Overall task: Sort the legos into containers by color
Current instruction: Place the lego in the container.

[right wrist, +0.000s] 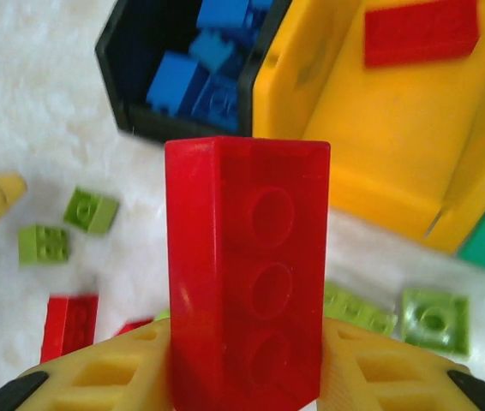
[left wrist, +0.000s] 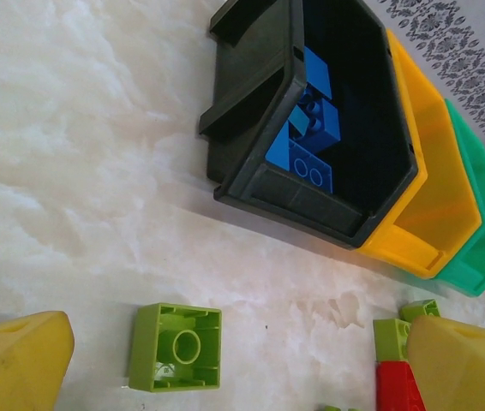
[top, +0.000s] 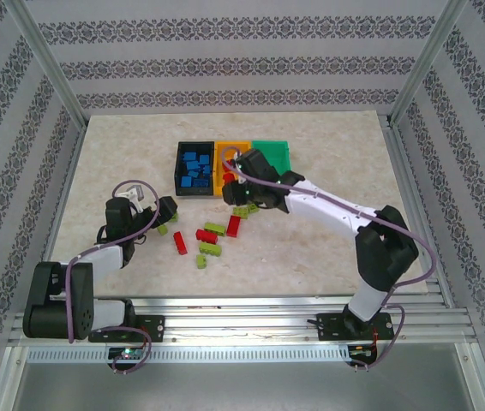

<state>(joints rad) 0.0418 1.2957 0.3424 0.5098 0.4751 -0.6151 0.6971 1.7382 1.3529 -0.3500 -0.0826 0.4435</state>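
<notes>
The three bins stood side by side in the upper middle of the top view: the black bin (top: 180, 174) on the left, the orange bin (top: 232, 146) in the middle and the green bin (top: 272, 154) on the right. Several blue bricks (left wrist: 311, 128) lay in the black one, and I saw no blue brick loose on the table (top: 328, 248), so I judged the blue colour to be finished. One flat red brick (right wrist: 420, 32) lay in the orange bin. As far as I could tell from above, the green bin looked empty.

The right gripper (right wrist: 247, 368) was closed on a long red brick (right wrist: 247, 274), which stood upright between its yellow fingers (right wrist: 105, 377). It was just at the near edge of the orange bin, so this brick seemed ready to go in there.

The left gripper (top: 164, 214) hung low over the table in the left part of the top view. Its fingers were wide apart and held nothing, and a yellow-green brick (left wrist: 176, 347) lay upside down on the table between them.

In the centre of the top view a few red bricks (top: 206, 235) and several yellow-green bricks (top: 209, 249) lay loose. So I judged that a good part of the work was left: some red and all the yellow-green.
</notes>
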